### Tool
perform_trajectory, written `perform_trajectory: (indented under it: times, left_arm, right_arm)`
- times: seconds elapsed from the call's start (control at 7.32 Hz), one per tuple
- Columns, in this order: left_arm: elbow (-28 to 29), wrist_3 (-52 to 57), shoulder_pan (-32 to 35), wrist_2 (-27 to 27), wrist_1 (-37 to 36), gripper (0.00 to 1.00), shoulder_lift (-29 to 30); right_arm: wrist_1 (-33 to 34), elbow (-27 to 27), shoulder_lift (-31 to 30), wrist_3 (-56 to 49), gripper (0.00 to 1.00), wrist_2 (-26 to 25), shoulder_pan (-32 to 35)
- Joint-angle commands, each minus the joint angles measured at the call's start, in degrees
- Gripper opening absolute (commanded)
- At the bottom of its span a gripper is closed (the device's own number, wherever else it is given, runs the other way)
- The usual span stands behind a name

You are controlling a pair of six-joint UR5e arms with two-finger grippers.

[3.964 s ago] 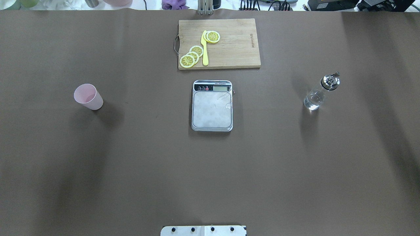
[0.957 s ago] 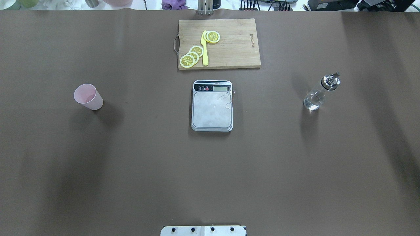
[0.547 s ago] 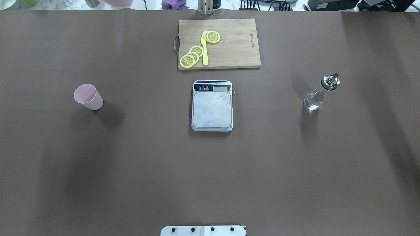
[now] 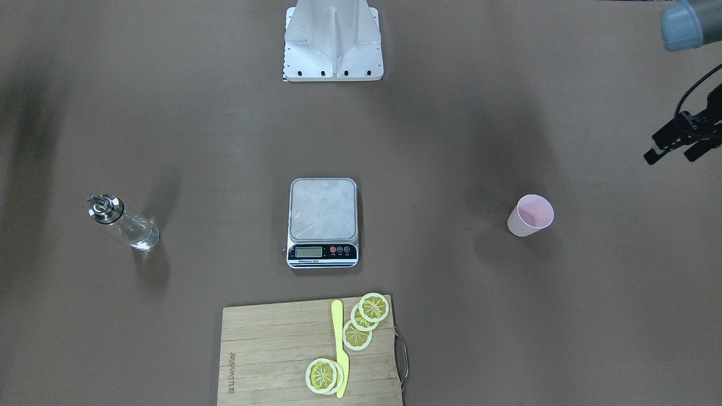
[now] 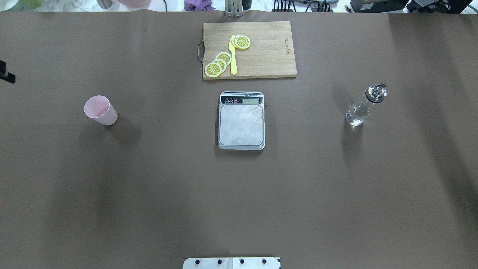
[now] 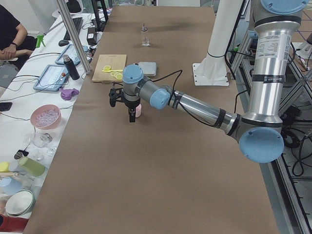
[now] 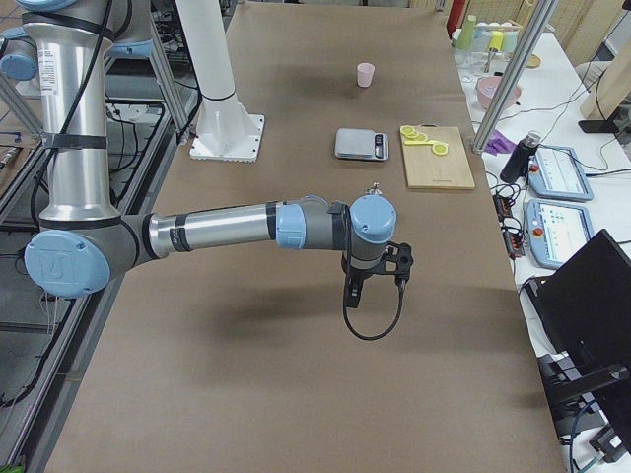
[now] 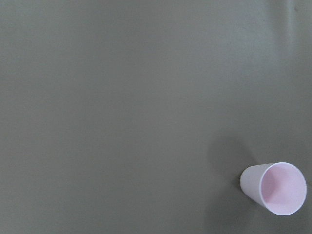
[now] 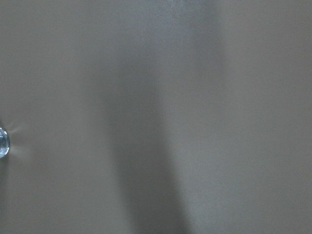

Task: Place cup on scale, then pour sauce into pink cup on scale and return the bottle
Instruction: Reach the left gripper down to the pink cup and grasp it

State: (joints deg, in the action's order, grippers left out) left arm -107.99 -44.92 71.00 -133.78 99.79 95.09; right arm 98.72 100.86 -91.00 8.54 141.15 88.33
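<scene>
The pink cup [image 5: 100, 110] stands upright on the table's left side; it also shows in the front view [image 4: 530, 216] and low right in the left wrist view [image 8: 274, 187]. The scale [image 5: 241, 125] lies at the centre, its platform bare. The bottle [image 5: 364, 106] stands at the right, its sauce barely visible. My left gripper [image 4: 671, 155] hovers open and empty to the outer side of the cup, apart from it. My right gripper [image 7: 373, 286] hangs above the table near the bottle, empty; I cannot tell whether it is open or closed.
A wooden cutting board [image 5: 249, 49] with lemon slices and a yellow knife [image 5: 233, 56] lies beyond the scale. The robot's base plate [image 5: 231, 262] sits at the near edge. Cluttered side tables run along the far edge.
A fingertip of my left gripper has come into the overhead view at its left edge. The shadows on the table have shifted. Cup, scale and bottle have not moved.
</scene>
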Motion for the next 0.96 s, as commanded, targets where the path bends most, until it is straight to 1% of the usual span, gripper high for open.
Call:
perform_trajectory:
  times: [0.0,0.14,0.27,0.41,0.55,0.68,0.82]
  left_arm:
    - [4.60,-10.07,-9.53,6.50,2.67,0.97,5.60]
    - [8.64,-12.62,-9.91,6.60,6.61,0.97,7.37]
    - [11.46,-13.08,-10.61,6.60,9.95,0.97,7.56]
    - [12.62,-14.04,-12.36,6.60,10.16,0.97,8.69]
    - [13.85,-14.14,-14.21,9.30,10.34,0.97,8.88]
    - [15.34,-14.06,-16.40,9.94,11.03,0.97,9.49]
    - [15.97,-14.05,-16.68,9.94,11.48,0.97,9.76]
  right_arm:
    - [-0.02,0.04,0.03,0.08,1.00,-0.09,0.00]
    - [-0.02,-0.05,0.03,0.08,1.00,0.00,0.00]
    - [0.16,0.03,0.03,0.08,1.00,0.00,-0.09]
    - [0.16,-0.05,0.03,0.08,1.00,0.00,-0.09]
    - [0.16,-0.05,0.03,0.08,1.00,0.00,-0.09]
    - [0.33,0.03,0.03,0.08,1.00,0.00,-0.09]
    - [0.42,0.04,0.03,0.08,1.00,0.00,-0.09]
